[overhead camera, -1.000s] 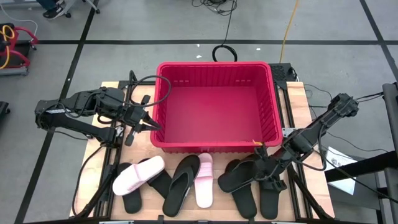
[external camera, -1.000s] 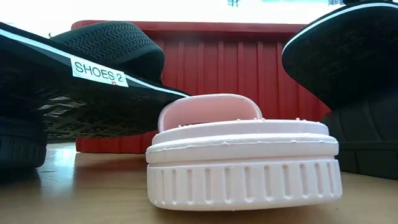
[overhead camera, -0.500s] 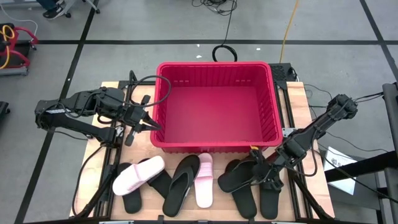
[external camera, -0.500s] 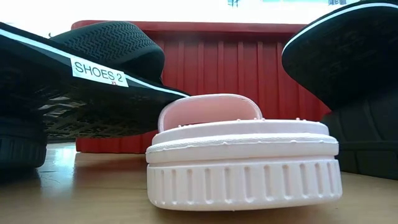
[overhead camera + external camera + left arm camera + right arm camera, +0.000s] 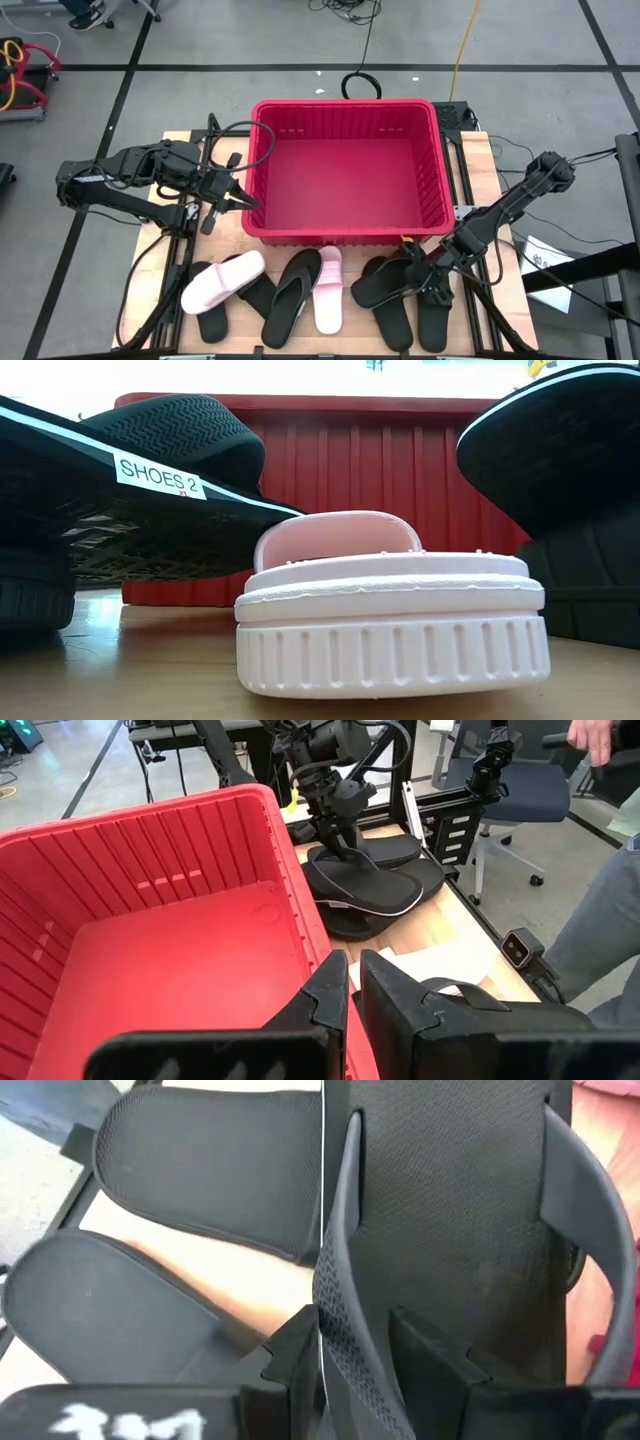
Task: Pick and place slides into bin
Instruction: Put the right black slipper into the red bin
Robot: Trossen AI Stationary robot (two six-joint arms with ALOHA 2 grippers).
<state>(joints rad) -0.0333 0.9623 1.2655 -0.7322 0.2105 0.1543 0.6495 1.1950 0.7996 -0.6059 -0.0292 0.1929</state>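
The left gripper [image 5: 243,200] hovers by the red bin's [image 5: 262,160] left wall, fingers nearly pinched together on nothing. Before the bin's front wall lie ribbed pink slides [image 5: 222,280] among black slides [image 5: 291,297]. On the right, the right gripper [image 5: 425,273] reaches steeply down, fingers parted around a black slide's strap [image 5: 345,1330].

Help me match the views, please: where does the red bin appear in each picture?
High view: the red bin fills the centre.
Low view: its wall spans the background.
Left wrist view: it fills the left.
Right wrist view: a sliver shows at the right edge.
Shared landmark: black slides beside it.
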